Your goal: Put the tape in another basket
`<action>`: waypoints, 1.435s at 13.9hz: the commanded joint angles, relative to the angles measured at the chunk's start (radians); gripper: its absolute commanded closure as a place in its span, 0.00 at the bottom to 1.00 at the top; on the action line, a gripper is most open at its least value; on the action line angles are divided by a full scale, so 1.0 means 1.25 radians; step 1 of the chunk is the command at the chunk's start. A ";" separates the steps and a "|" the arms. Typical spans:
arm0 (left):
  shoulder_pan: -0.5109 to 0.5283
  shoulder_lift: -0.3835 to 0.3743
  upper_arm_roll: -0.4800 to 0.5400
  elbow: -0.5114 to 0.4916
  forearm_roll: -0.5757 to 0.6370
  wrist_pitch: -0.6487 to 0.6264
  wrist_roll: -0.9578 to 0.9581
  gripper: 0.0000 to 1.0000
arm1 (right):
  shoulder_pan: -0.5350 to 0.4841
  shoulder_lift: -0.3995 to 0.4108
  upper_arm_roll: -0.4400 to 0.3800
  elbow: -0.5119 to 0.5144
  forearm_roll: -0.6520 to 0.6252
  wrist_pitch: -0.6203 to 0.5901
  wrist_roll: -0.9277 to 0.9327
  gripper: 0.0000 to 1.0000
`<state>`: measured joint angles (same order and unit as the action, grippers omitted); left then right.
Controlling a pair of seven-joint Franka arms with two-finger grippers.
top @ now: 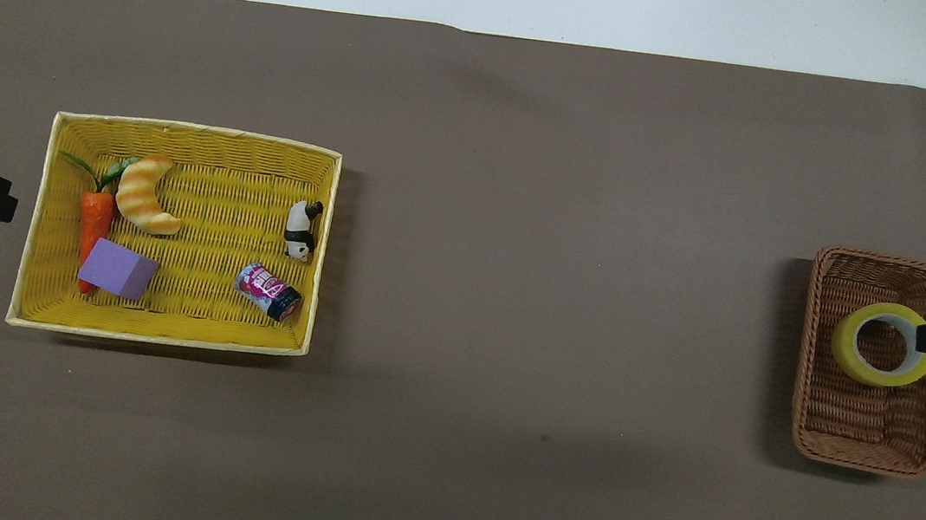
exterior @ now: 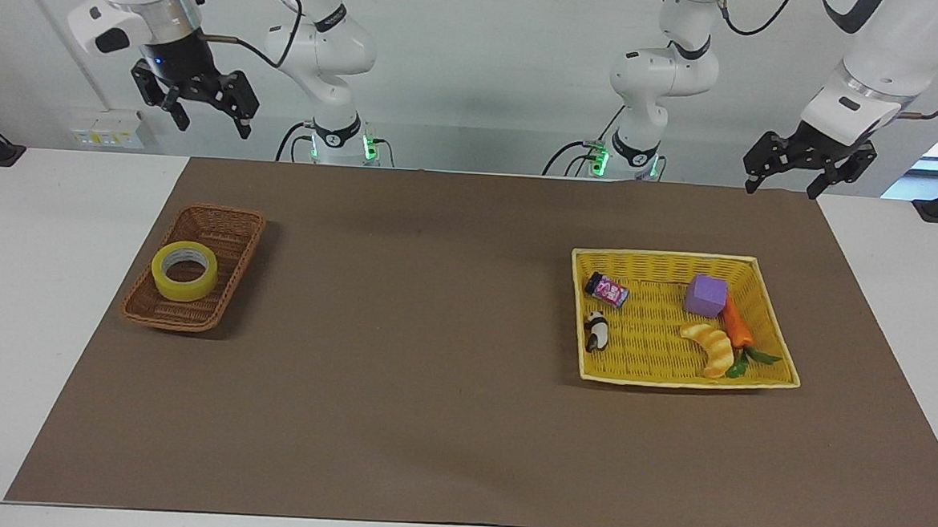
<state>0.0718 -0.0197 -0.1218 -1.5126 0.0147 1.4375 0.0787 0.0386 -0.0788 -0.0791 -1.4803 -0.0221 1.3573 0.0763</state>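
The tape (exterior: 184,270), a yellow roll with a white core, lies flat in the small dark-brown wicker basket (exterior: 234,223) at the right arm's end of the table. It also shows in the overhead view (top: 883,344), in the brown basket (top: 857,436). My right gripper (exterior: 213,125) is open and empty, raised high above the mat's edge by the brown basket, well clear of the tape. My left gripper (exterior: 783,188) is open and empty, waiting in the air at the left arm's end.
A larger yellow basket (exterior: 662,260) toward the left arm's end holds a purple block (exterior: 706,296), a carrot (exterior: 737,324), a croissant toy (exterior: 712,348), a panda figure (exterior: 596,330) and a small can (exterior: 606,289). A brown mat (exterior: 431,374) covers the table.
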 commanded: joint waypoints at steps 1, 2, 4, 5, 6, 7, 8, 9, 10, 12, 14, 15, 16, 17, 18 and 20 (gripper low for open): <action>0.006 -0.020 -0.001 -0.020 -0.007 0.017 0.009 0.00 | -0.009 0.040 0.003 0.035 0.014 0.023 0.003 0.00; 0.005 -0.020 -0.001 -0.020 -0.007 0.017 0.009 0.00 | -0.006 0.026 0.004 0.017 0.013 0.041 -0.001 0.00; 0.005 -0.021 -0.001 -0.020 -0.008 0.017 0.008 0.00 | -0.009 0.025 0.004 0.017 0.013 0.038 -0.001 0.00; 0.005 -0.022 -0.001 -0.020 -0.008 0.017 0.007 0.00 | -0.009 0.025 0.004 0.017 0.013 0.037 -0.002 0.00; 0.005 -0.022 -0.001 -0.020 -0.007 0.017 0.008 0.00 | -0.009 0.025 0.004 0.017 0.010 0.031 -0.002 0.00; 0.005 -0.022 -0.001 -0.021 -0.008 0.017 0.007 0.00 | -0.006 0.025 0.004 0.017 0.002 0.031 -0.002 0.00; 0.004 -0.022 -0.001 -0.021 -0.008 0.017 0.007 0.00 | -0.008 0.025 0.006 0.017 0.003 0.031 -0.002 0.00; 0.005 -0.022 -0.001 -0.020 -0.008 0.017 0.008 0.00 | -0.008 0.024 0.006 0.014 0.003 0.033 -0.002 0.00; 0.005 -0.022 -0.001 -0.021 -0.008 0.017 0.009 0.00 | -0.003 0.020 0.006 0.007 0.003 0.032 -0.002 0.00; 0.005 -0.022 -0.002 -0.021 -0.007 0.017 0.009 0.00 | -0.001 0.008 0.006 -0.013 0.002 0.038 -0.006 0.00; 0.005 -0.022 -0.002 -0.020 -0.008 0.017 0.008 0.00 | -0.001 0.008 0.004 -0.013 -0.001 0.039 -0.022 0.00; 0.004 -0.022 -0.001 -0.020 -0.008 0.017 0.008 0.00 | -0.004 0.008 0.006 -0.012 -0.001 0.039 -0.024 0.00; 0.004 -0.021 -0.002 -0.020 -0.008 0.017 0.008 0.00 | -0.008 0.009 0.006 -0.011 0.002 0.038 -0.024 0.00; 0.004 -0.021 -0.002 -0.020 -0.007 0.017 0.008 0.00 | -0.009 0.009 0.004 -0.009 0.003 0.036 -0.024 0.00; 0.004 -0.021 -0.001 -0.020 -0.008 0.017 0.009 0.00 | -0.009 0.012 0.004 -0.006 -0.001 0.035 -0.023 0.00; 0.003 -0.021 -0.002 -0.020 -0.008 0.017 0.008 0.00 | -0.010 0.013 0.003 -0.004 -0.003 0.037 -0.024 0.00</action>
<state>0.0718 -0.0235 -0.1226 -1.5126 0.0144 1.4389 0.0788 0.0369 -0.0449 -0.0773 -1.4650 -0.0208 1.3917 0.0694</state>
